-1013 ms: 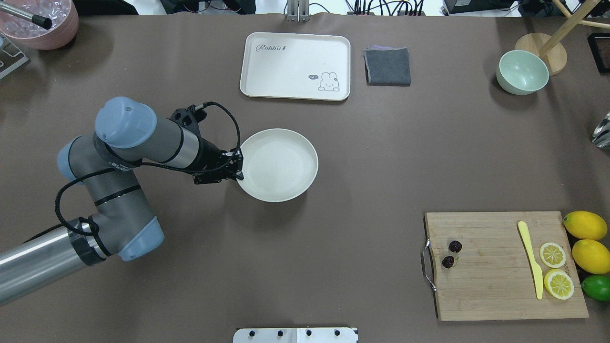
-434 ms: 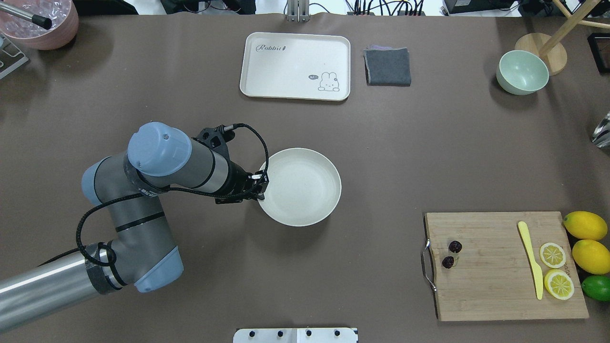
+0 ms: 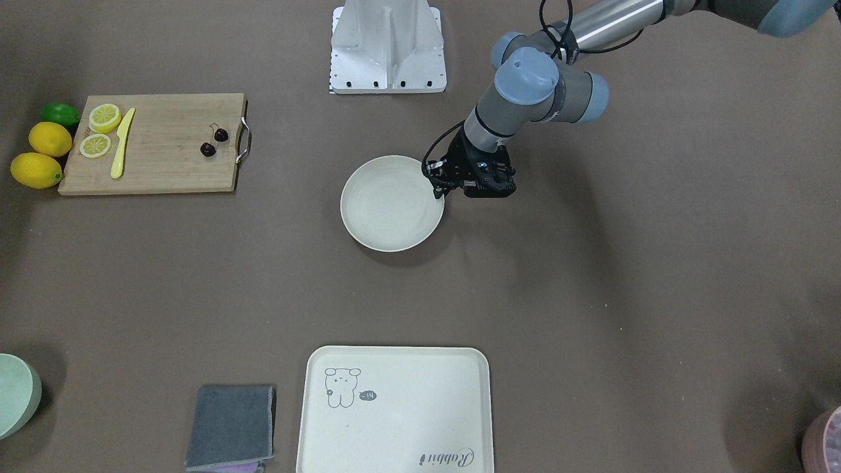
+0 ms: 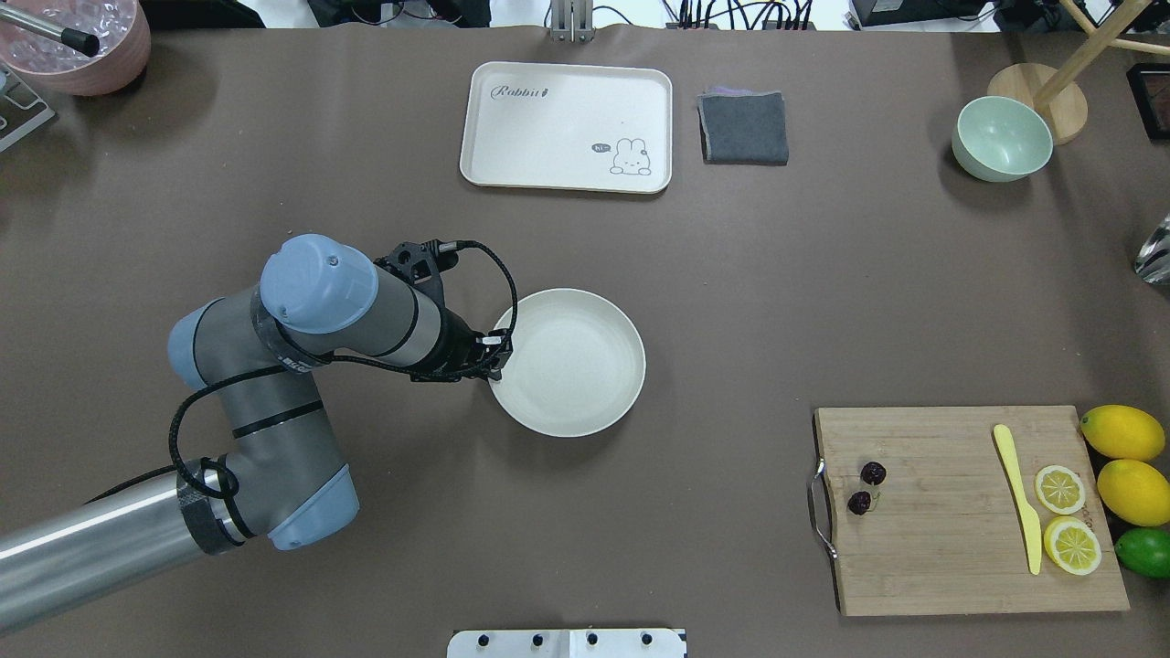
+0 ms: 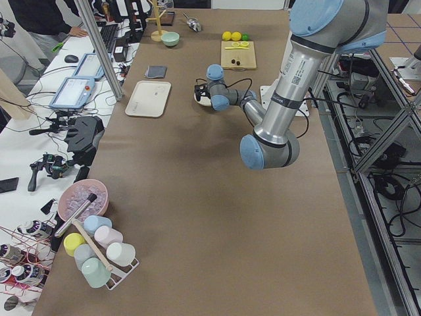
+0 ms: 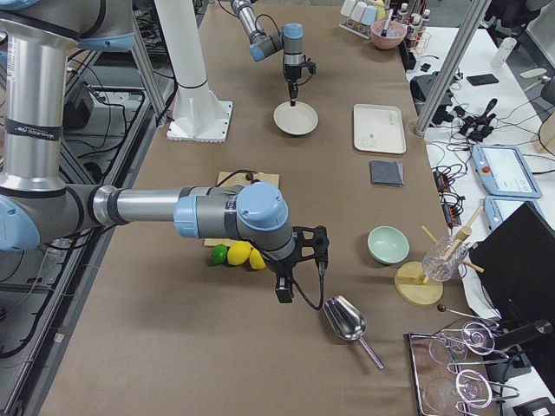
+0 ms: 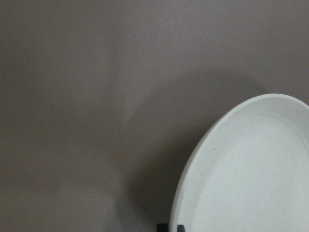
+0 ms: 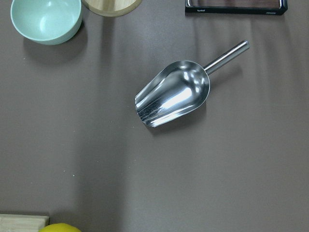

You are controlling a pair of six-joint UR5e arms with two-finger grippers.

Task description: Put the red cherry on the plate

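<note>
Brown table (image 4: 777, 302): red cherry (image 4: 866, 487) on cutting board (image 4: 951, 539), 4 o'clock. My left gripper (image 4: 494, 354) points down, closed on the plate (image 4: 585, 366) at its 9 o'clock rim.

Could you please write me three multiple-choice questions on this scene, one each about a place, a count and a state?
1. Where is the red cherry? A in the bowl; B on the cutting board; C on the tray.
2. How many whole lemons lie beside the board? A one; B two; C four.
3. The left gripper is: A shut on the plate at its rim; B holding the knife; C open over the tray.
Answers: B, the overhead view shows it there; B, two yellow ones sit at its edge; A, it pinches the rim.
</note>
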